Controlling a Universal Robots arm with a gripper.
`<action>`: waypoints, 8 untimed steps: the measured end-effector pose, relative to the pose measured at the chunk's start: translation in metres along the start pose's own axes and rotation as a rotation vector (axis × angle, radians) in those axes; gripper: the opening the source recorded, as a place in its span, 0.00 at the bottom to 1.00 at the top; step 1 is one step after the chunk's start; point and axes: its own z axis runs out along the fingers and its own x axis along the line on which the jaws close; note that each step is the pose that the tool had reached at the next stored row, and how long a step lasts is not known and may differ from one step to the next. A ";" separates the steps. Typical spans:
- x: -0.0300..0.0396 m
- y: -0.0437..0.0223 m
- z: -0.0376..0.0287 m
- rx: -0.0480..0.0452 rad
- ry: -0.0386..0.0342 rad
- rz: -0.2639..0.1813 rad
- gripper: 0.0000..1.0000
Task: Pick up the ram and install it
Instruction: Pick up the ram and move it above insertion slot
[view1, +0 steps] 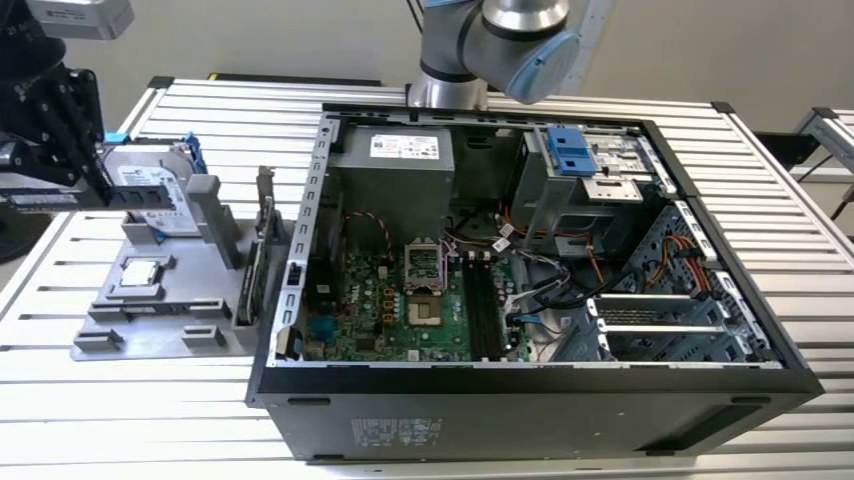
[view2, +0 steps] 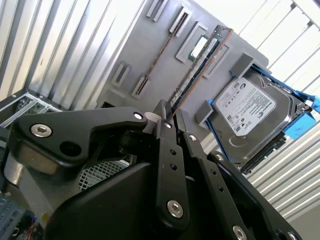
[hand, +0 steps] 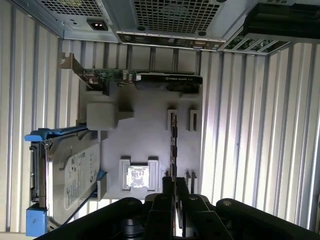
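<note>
The ram (view1: 67, 199) hangs level above the far-left end of the grey holder tray (view1: 160, 320), clear of its slots. In both wrist views it shows edge-on as a thin stick (view2: 200, 62) (hand: 173, 145) running out from the fingertips. My gripper (view1: 47, 186) (view2: 167, 116) (hand: 175, 182) is shut on it, its black fingers pressed to both faces. The open computer case (view1: 534, 375) lies at the exterior view's right. Its motherboard (view1: 387, 300) faces up, with long black memory slots (view1: 478, 310) beside the processor socket.
On the tray stand a silver hard drive in a blue frame (view1: 147, 180) (view2: 250, 110) (hand: 75, 175), an upright card with a metal bracket (view1: 263, 250) (hand: 140, 77) and a processor (view1: 140, 273) (hand: 138, 176). Cables and drive cages crowd the case's right half.
</note>
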 end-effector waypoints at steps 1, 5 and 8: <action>0.0011 0.0001 -0.0005 -0.0001 0.0001 0.000 0.00; 0.0046 0.0003 -0.0034 0.0001 -0.0001 -0.002 0.00; 0.0058 0.0004 -0.0059 -0.0002 0.0001 -0.005 0.00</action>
